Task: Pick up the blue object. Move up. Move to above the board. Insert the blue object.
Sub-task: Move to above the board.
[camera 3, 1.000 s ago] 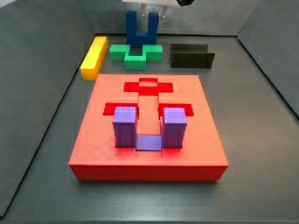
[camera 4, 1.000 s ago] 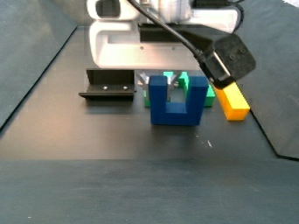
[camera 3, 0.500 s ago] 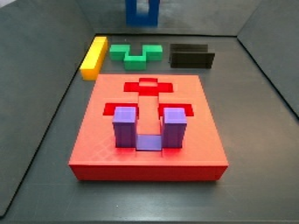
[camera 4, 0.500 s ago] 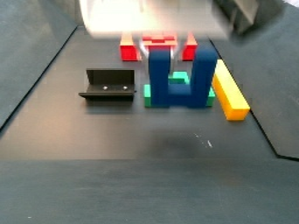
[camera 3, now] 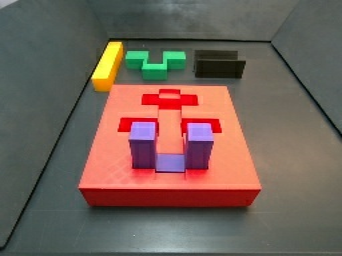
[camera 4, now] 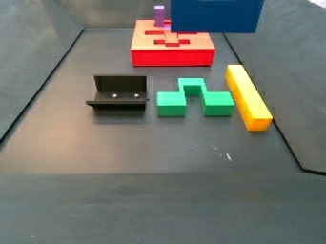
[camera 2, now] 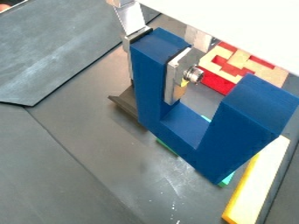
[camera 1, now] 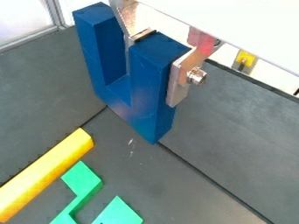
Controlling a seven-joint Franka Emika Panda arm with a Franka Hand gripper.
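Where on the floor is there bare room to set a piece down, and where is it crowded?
Bare: the floor in front of the fixture, green block and yellow bar.
Crowded: that row itself, and the board holding the purple block.
The gripper holds the blue object aloft.

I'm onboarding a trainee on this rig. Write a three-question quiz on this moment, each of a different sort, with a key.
1. True or false: the claw grips one prong of the blue object, as both wrist views show.
2. Which piece already stands in the board? A) the green block B) the purple block C) the yellow bar
3. Fill in: in a side view, the fixture stands on the floor beside the ______ block.

Key:
1. True.
2. B, the purple block.
3. Green: the green block lies between the fixture and the yellow bar.
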